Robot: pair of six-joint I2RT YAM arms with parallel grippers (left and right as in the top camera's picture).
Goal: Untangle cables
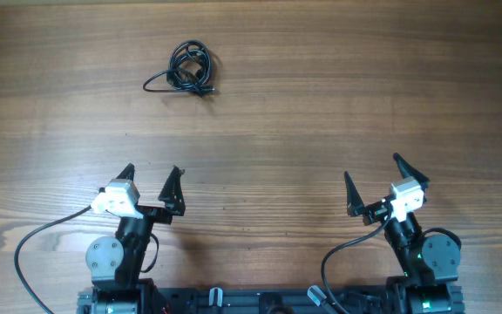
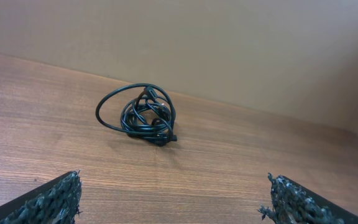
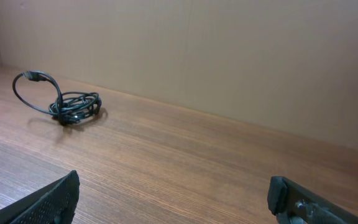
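The cables (image 1: 190,69) lie as one small black knot with a loose loop sticking out to the left, on the far left part of the wooden table. The left wrist view has the cables (image 2: 142,116) straight ahead, well beyond the fingers. In the right wrist view the cables (image 3: 67,103) sit far off to the left. My left gripper (image 1: 152,175) hovers open near the front left, nothing between its fingers. My right gripper (image 1: 374,171) stands open at the front right, also empty.
The wooden table (image 1: 321,96) stretches wide between the arms and the knot. A beige wall (image 3: 229,56) rises behind the far edge. Thick black wires (image 1: 33,244) curl from the arm bases at the front edge.
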